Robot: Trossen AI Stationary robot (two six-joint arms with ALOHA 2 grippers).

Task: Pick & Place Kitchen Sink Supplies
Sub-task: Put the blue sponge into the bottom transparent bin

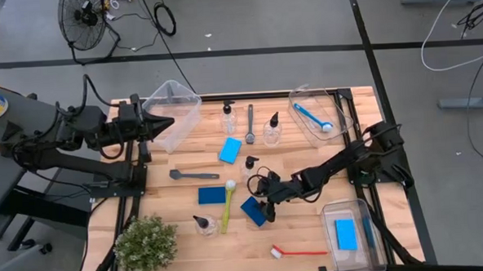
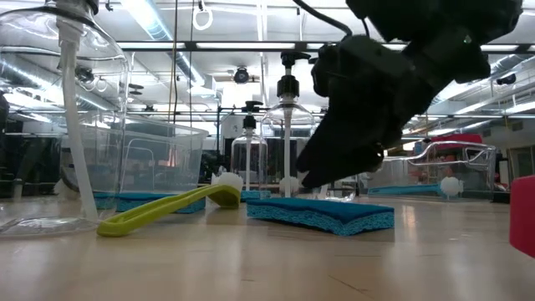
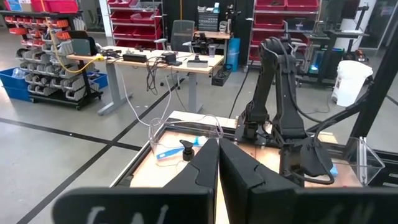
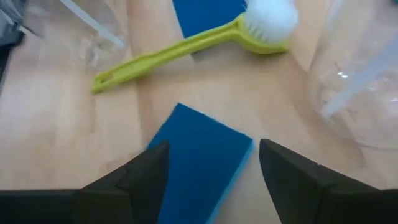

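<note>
arms: two, dark, jointed segments, matte black housings
left arm (image 1: 70,135): bulky black links, black cable looping over the upper segment
right arm (image 1: 341,164): slimmer black links, chunky wrist block
finger shape (image 4: 298,177): flat, dark, wedge-like, tapering to points
base frames: black metal rails

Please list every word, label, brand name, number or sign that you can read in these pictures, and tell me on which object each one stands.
No text can be read in any view.
Left gripper: pale marks on the dark panel under its shut fingers, too blurred to read.
Clear bottles: no label visible.
Blue sponge, between the open fingers of the right gripper: plain, no print.
Yellow-green brush: no marking visible.
Red storage bins in the room behind: labels too small to read.
</note>
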